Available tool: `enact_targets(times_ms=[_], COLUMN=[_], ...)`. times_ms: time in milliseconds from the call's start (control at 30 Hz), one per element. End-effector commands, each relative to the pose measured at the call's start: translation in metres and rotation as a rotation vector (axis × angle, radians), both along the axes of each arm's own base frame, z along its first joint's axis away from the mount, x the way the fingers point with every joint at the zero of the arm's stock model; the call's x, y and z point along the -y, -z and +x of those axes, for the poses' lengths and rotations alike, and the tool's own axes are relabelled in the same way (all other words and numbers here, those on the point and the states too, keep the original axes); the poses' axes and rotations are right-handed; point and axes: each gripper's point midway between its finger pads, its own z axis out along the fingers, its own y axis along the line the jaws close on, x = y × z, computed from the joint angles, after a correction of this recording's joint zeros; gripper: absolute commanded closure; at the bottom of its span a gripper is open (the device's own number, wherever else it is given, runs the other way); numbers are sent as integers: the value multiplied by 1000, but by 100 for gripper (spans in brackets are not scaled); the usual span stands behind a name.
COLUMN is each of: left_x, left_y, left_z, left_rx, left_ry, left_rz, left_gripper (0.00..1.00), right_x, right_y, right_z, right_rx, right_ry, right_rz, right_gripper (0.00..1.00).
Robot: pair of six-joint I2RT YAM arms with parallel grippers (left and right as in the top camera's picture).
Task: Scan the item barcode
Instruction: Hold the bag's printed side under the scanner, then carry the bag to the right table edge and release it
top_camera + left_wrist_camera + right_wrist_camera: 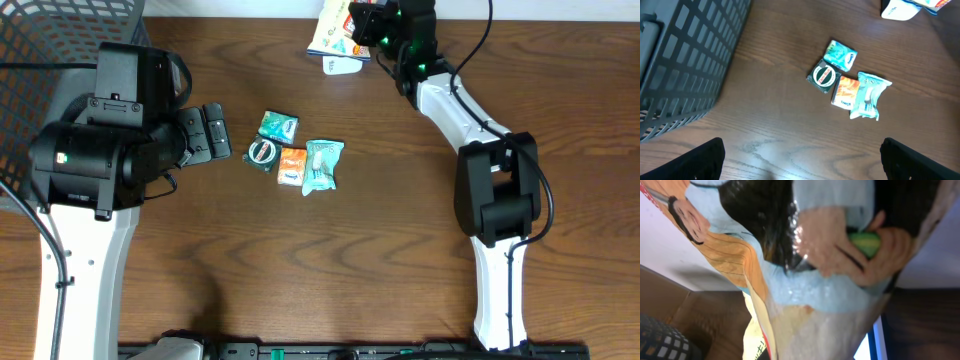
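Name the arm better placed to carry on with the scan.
Right. The right gripper is shut on the bag, which fills its wrist view. The left gripper hangs open and empty beside the small packets, so it would first have to pick one up.

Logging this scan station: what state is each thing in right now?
left gripper: open, holding nothing
right gripper: shut on the snack bag
snack bag: gripped, apart from the other packets
packet cluster: lying loose on the table, bunched together
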Motion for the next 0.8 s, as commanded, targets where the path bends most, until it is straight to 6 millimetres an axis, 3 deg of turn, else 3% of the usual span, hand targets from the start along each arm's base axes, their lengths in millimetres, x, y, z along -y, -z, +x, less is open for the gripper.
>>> enact_targets(times_ms=[0,67,200,333,500,600,633,733,767], left_x=[0,0,0,0,0,0,0,0,0], left_y=[2,2,2,2,2,2,2,2,2], left_z=[-2,-2,-1,-2,-2,-2,-2,-2,-2], left_rx=[-8,-8,-8,-8,-8,-8,-8,-8,-8], left_ry=[-4,-4,-4,-4,-4,-4,-4,-4,-4], left_rz=[-7,-7,-7,-7,-7,-7,-7,-7,-7], left_gripper=[2,2,2,2,2,2,2,3,2], right_x=[25,47,113,211,336,384,411,453,467], right_y=[-43,-51,-57,-41,-9,14,26,40,43], right_z=[3,3,-6,-31,-86,-119,-139,-166,-175], right_rx=[51,33,-33,-210,-461,-588,-656,-747,-772], right_ry=[38,65,138,332,550,555,563,637,664], right_rz=[16,8,-113,-271,-454,-515,-542,-552,-547], right_gripper=[99,99,99,99,99,99,99,99,92])
